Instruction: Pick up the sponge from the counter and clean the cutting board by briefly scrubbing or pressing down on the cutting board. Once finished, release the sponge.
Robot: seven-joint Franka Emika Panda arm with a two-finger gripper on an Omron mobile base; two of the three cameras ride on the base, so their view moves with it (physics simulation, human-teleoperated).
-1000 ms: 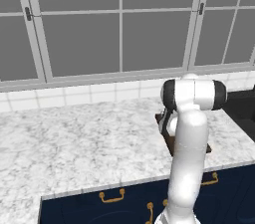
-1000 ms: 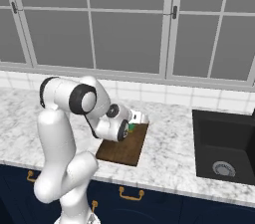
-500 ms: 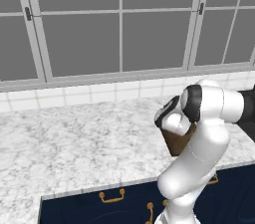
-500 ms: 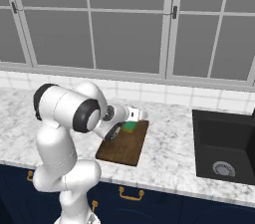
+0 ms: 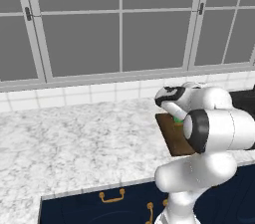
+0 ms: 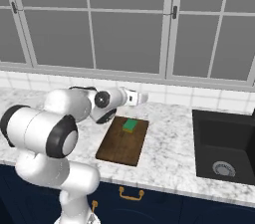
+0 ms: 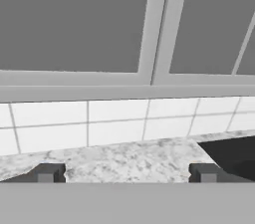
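The sponge (image 6: 130,125) is lying green side up on the cutting board (image 6: 119,146), near the board's far short edge. The gripper (image 7: 127,172) is holding nothing, its fingers (image 7: 48,172) spread wide apart, and is pointing over the counter (image 6: 169,156) toward the tiled backsplash (image 7: 99,123) and windows (image 7: 74,19).

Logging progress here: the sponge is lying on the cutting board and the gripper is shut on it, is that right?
Not quite. The sponge does lie on the cutting board, but the gripper is open, off the sponge, aimed at the backsplash. The hand view shows its fingertips spread with nothing between.
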